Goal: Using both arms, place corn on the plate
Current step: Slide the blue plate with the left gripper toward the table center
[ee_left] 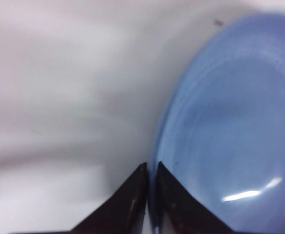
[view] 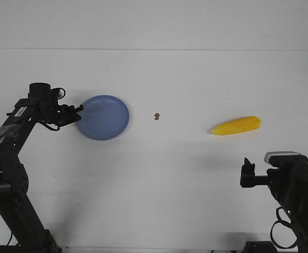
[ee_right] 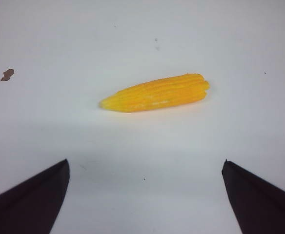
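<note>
The yellow corn (view: 236, 126) lies on the white table at the right, its pointed end toward the left; it also shows in the right wrist view (ee_right: 155, 92). The blue plate (view: 104, 117) sits at the left. My left gripper (view: 80, 109) is shut on the plate's left rim; in the left wrist view the two fingers pinch the rim of the plate (ee_left: 230, 126) between them, the gripper (ee_left: 152, 165) nearly closed. My right gripper (view: 247, 164) is open and empty, well in front of the corn; its fingertips (ee_right: 59, 170) stand wide apart.
A tiny brown speck (view: 156, 116) lies on the table between plate and corn, also in the right wrist view (ee_right: 7, 74). The table's back edge runs along the top of the front view.
</note>
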